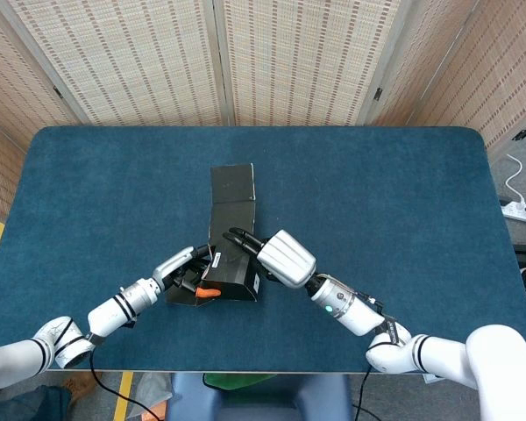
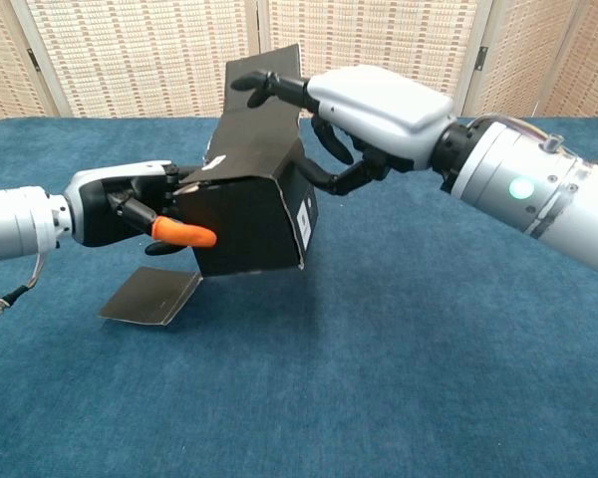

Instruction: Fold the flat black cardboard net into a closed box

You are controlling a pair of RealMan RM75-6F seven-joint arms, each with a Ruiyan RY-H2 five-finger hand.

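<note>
The black cardboard box is partly folded and hangs tilted just above the blue table. My left hand grips its left side, an orange fingertip lying across the front face. My right hand hovers over the long lid flap, fingers stretched out above it and thumb against the box's right edge. One loose flap droops to the table at the lower left. In the head view the box sits between the left hand and the right hand, with the lid flap pointing away from me.
The blue table carries nothing else. Woven screens stand behind its far edge. A white power strip lies on the floor past the right edge.
</note>
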